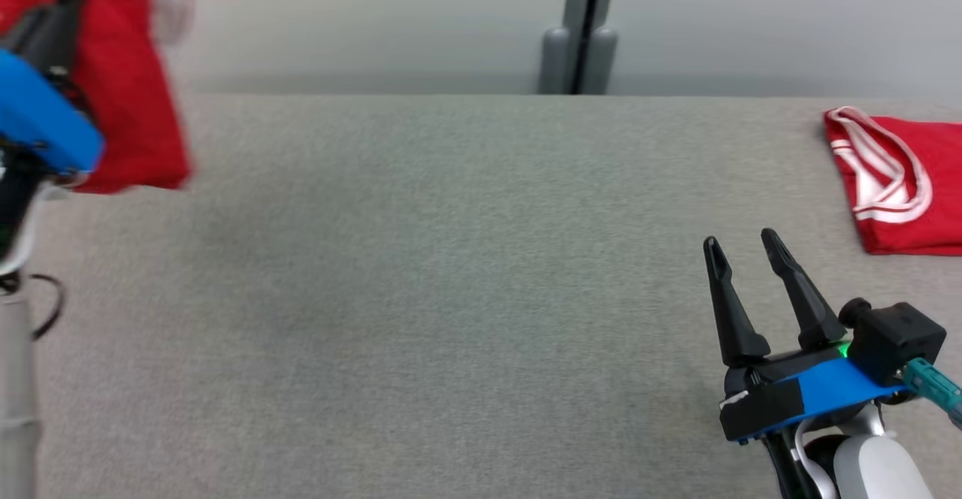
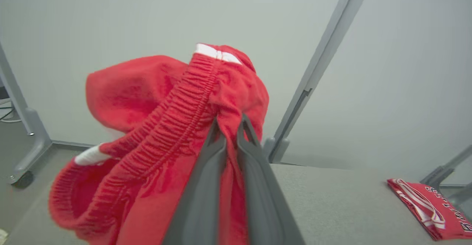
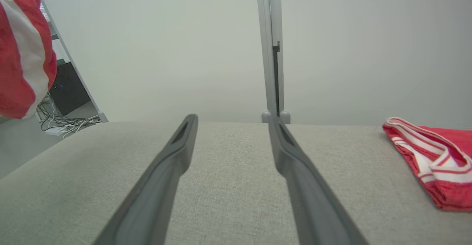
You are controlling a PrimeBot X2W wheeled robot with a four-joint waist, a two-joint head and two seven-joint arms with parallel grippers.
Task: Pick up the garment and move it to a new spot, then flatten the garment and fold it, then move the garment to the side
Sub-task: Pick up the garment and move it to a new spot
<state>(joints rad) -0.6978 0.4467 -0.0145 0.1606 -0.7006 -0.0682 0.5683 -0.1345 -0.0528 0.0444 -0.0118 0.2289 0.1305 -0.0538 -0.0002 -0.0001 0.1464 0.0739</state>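
The left hand [image 2: 230, 125] has its two fingers pressed together on a pinch of the red fleecy garment [image 2: 155, 127], just beside its gathered elastic waistband [image 2: 180, 123]. The cloth bunches above the fingertips and sags down mainly one side of the hand, clear of the grey fabric surface [image 1: 451, 258]. The right hand [image 1: 740, 240] has its fingers apart with nothing between them, well above the surface, and the garment is well off to its left.

The garment looks light, soft and floppy. It should drape rather than keep a shape, and a one-point grip lets it hang in a lump. The ribbed waistband seems the firmest place to hold, best at its two ends for spreading flat.

A small white tab [image 2: 215, 52] sits at the waistband's top, with no print legible on it. Ahead and right of the right hand lies a folded red jersey with white stripes [image 1: 902, 176]. Its dark, white-edged letters, seen in the left wrist view, are too oblique to read surely.
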